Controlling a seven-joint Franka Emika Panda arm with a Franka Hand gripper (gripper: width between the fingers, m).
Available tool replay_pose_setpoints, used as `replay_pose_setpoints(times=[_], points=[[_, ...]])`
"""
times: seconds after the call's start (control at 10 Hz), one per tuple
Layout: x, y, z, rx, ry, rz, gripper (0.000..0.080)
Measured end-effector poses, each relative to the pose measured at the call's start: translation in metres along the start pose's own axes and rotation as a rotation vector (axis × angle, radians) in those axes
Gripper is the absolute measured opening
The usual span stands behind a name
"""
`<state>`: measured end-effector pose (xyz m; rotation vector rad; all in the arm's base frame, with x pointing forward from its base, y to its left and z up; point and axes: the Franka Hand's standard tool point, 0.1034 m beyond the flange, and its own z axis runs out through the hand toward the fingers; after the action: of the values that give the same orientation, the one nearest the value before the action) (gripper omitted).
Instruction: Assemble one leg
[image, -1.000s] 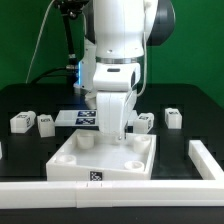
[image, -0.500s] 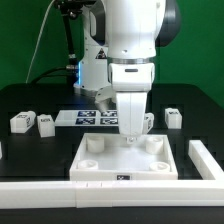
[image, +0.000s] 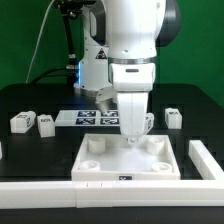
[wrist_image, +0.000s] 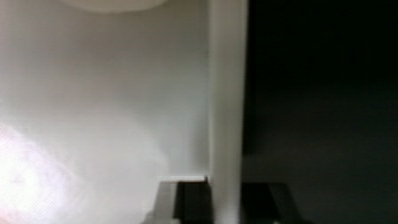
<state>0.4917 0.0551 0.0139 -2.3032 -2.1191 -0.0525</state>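
Observation:
Several small white tagged legs stand on the black table: two at the exterior view's left (image: 20, 122) (image: 44, 124), two at its right (image: 147, 121) (image: 172, 118). The large white square tray-like piece (image: 105, 168) with round corner holes lies in front of them. My gripper (image: 130, 138) points straight down onto the far wall of this piece. In the wrist view the gripper (wrist_image: 228, 205) has its dark fingers (wrist_image: 189, 202) on either side of the thin white wall (wrist_image: 228, 100), shut on it. No leg is held.
The marker board (image: 88, 118) lies behind the square piece, between the pairs of legs. A white rail (image: 40, 190) runs along the table's front and turns back at the exterior view's right (image: 204, 158). Cables hang behind the arm.
One second ago the square piece lay skewed and further to the exterior view's left. My gripper has carried it right and squared it to the front rail. The piece has moved a little further right in the last half second.

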Motion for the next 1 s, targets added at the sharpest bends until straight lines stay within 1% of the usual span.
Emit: replay_pose_setpoints(times=[0.1, 0.3, 0.5, 0.8, 1.0], points=[[0.009, 0.003, 0.000, -0.005, 0.007, -0.011, 0.0057], [0.029, 0.006, 0.000, -0.005, 0.014, -0.002, 0.0057], [0.029, 0.004, 0.001, 0.013, 0.005, 0.033, 0.0057], [0.028, 0.004, 0.001, 0.014, 0.004, 0.038, 0.0074], [0.028, 0.004, 0.001, 0.014, 0.004, 0.039, 0.0419]])
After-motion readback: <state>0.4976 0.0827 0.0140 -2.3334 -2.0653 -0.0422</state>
